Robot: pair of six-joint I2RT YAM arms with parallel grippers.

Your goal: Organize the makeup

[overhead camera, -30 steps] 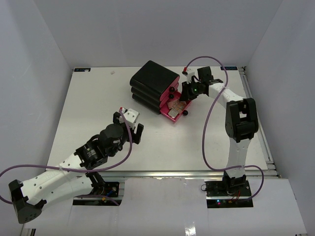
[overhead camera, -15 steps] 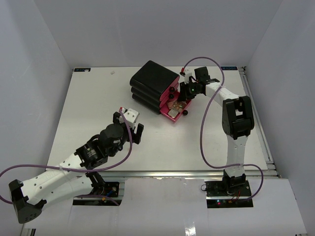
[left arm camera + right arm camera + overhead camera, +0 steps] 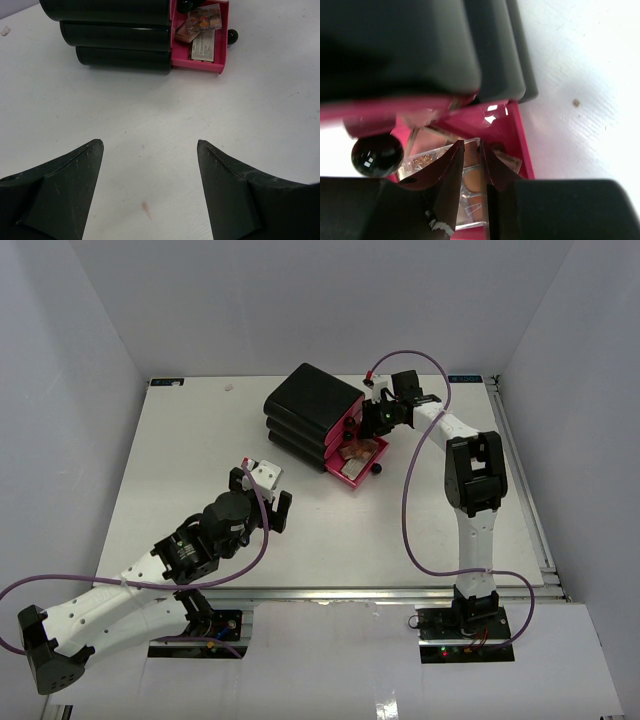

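Observation:
Clear makeup palettes with tan and orange pans (image 3: 204, 21) lie in the open bottom pink drawer (image 3: 362, 466) of the black box (image 3: 310, 408). In the right wrist view a palette (image 3: 473, 181) shows under my right gripper (image 3: 471, 145), whose fingers stand almost together, holding it by its edge. That gripper (image 3: 377, 424) hovers at the drawer fronts, above the open drawer (image 3: 506, 126). My left gripper (image 3: 150, 144) is open and empty over bare table, well short of the box (image 3: 115, 30); it also shows in the top view (image 3: 262, 495).
A round black drawer knob (image 3: 376, 155) sits just left of my right fingers, under a blurred pink drawer front (image 3: 395, 112). Another knob (image 3: 232, 35) sticks out of the open drawer's front. White walls enclose the table (image 3: 180, 440) on three sides.
My right gripper has moved up and left, from over the open drawer's front to close against the box's drawer fronts. The left arm has not moved.

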